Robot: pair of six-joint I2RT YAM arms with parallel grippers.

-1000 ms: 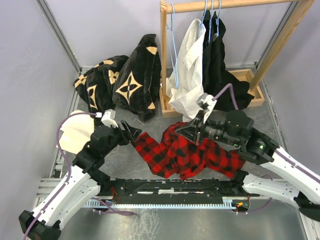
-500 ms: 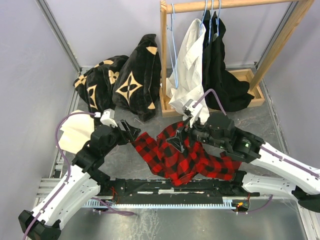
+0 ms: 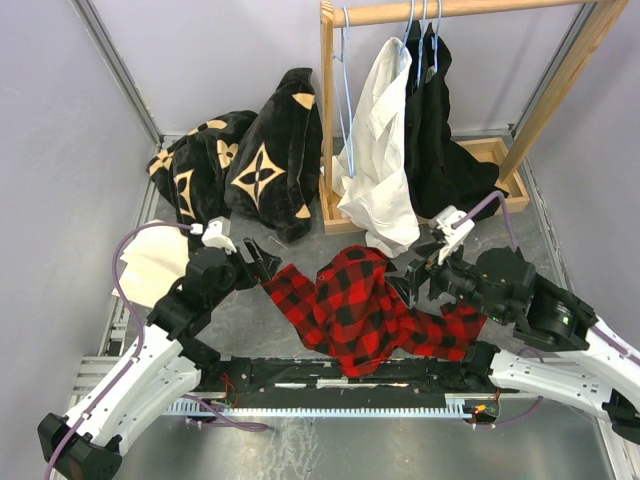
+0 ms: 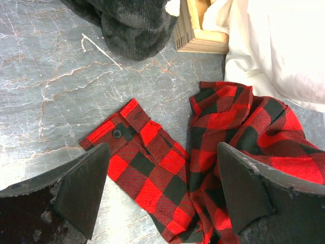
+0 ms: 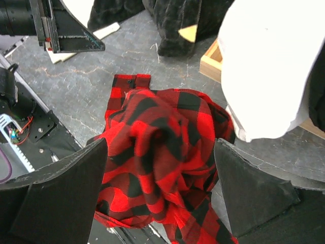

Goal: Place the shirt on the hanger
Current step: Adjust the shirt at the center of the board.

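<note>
The red-and-black plaid shirt (image 3: 358,310) lies in a crumpled heap on the grey table between the two arms. One sleeve with a buttoned cuff (image 4: 124,131) stretches to the left. My left gripper (image 3: 264,258) hovers open just above that cuff, and in the left wrist view the sleeve lies between its fingers (image 4: 84,185), untouched. My right gripper (image 3: 412,280) stands open above the heap's right side; the shirt (image 5: 162,147) sits below its spread fingers (image 5: 249,190). An empty light-blue wire hanger (image 3: 346,100) hangs from the left end of the wooden rail.
A wooden clothes rail (image 3: 450,10) on a wooden base (image 3: 503,170) stands at the back right, carrying a white shirt (image 3: 380,150) and a black garment (image 3: 440,130). Black fabric with tan motifs (image 3: 240,160) is piled at the back left. A cream sheet (image 3: 155,265) lies far left.
My right gripper has opened, let go of the shirt and drawn back to the right. The shirt has slumped into a lower heap. My left gripper has opened a little wider.
</note>
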